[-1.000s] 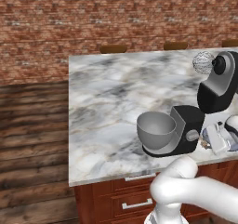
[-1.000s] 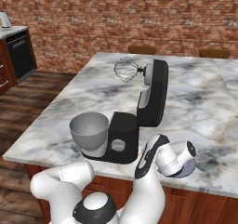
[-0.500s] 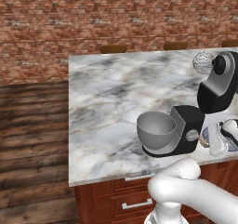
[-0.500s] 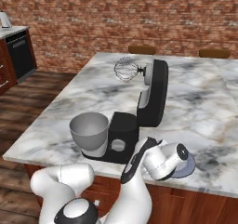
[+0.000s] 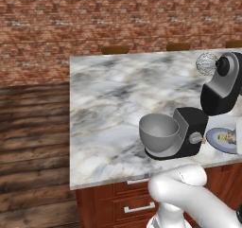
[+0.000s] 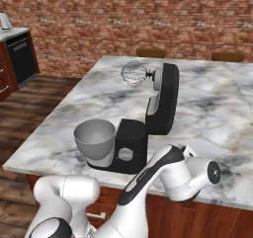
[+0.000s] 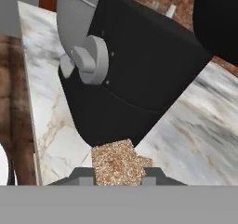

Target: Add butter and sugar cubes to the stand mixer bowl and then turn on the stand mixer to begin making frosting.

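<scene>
1. The gripper (image 7: 118,174) is clamped partway shut on one grainy brown sugar cube (image 7: 117,162), right beside the stand mixer (image 6: 148,121).
2. One mixer, head tilted back, whisk (image 6: 133,74) up in the air. One silver knob (image 7: 90,59) on its base.
3. One stand mixer bowl (image 5: 159,132) sits on the base near the counter's front edge.
4. One plate (image 5: 222,140) with something yellowish on it, can't tell if it's butter.
5. Loads of bare marble counter (image 5: 113,94) left of and behind the mixer.

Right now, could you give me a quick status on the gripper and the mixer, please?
Gripper shut on a brown sugar cube. Mixer bowl empty, head tilted up. Plate beside the mixer base; nothing in the way.
</scene>
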Robot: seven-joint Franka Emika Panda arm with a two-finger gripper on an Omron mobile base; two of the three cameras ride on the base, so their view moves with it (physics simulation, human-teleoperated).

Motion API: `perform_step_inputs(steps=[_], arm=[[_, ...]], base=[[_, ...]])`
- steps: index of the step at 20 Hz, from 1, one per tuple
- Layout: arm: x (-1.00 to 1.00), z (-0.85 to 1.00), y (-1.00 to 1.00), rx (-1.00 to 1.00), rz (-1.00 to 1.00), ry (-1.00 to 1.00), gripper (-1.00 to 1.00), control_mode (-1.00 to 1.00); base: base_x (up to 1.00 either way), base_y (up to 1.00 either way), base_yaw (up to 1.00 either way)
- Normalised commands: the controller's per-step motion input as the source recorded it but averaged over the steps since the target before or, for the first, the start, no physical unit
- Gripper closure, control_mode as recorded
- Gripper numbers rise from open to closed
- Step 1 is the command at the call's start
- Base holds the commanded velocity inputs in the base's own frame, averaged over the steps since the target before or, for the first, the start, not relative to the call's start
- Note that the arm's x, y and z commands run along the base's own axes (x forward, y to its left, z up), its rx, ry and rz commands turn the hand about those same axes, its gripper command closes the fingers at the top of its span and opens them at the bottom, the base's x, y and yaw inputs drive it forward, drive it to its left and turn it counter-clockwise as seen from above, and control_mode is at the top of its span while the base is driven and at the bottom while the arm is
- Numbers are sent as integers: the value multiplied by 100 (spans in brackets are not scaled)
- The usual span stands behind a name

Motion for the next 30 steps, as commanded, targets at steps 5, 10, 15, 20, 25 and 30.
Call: perform_step_inputs(steps=[5,10,15,20,25,30], arm=[[-62,78,61,-14,0,-13,100,-100],[-11,79,100,-26,-2,-15,100,-100],[-17,82,100,-23,0,-15,100,-100],[12,27,97,-26,0,1,100,-100],[82,0,62,-19,1,34,100,-100],[89,-2,48,-17,1,36,100,-100]], base=[[0,0,0],[0,0,0],[0,0,0],[0,0,0],[0,0,0],[0,0,0]])
